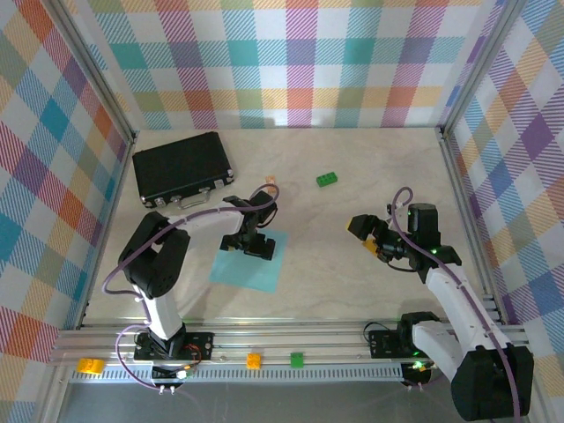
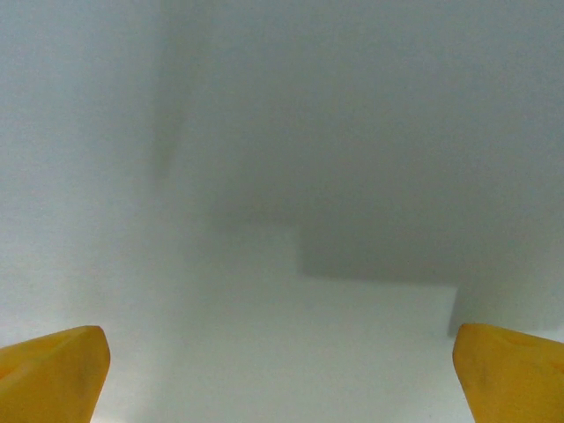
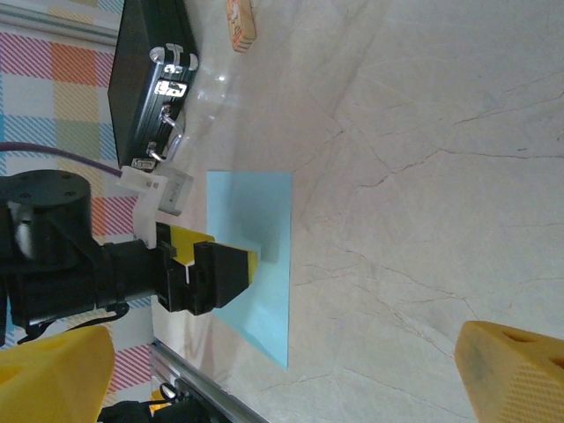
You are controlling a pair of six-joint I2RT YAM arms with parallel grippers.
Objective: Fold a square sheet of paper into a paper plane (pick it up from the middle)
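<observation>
Paper: the square sheet of paper [image 1: 249,264] is light blue. It lies flat on the table [image 1: 352,291], left of the middle, in front of the black case [image 1: 181,166].
Left gripper: the left gripper [image 1: 251,247] points down over the far part of the paper. Its yellow fingers [image 2: 53,374] are spread wide with nothing between them. From its own camera the pale paper looks very close. I cannot tell if the tips touch it.
Right gripper: the right gripper [image 1: 370,236] is up over the right side of the table, well apart from the paper. Its fingers are wide apart too, and it holds nothing. It faces the paper and the other arm.
Black case: shut, lying flat near the back left corner, its silver clasps facing the paper.
Green brick: a small green brick [image 1: 327,179] sits on the table behind the paper, to the right of the case.
Tan block: a little tan block [image 1: 270,182] lies between the case and the green brick.
</observation>
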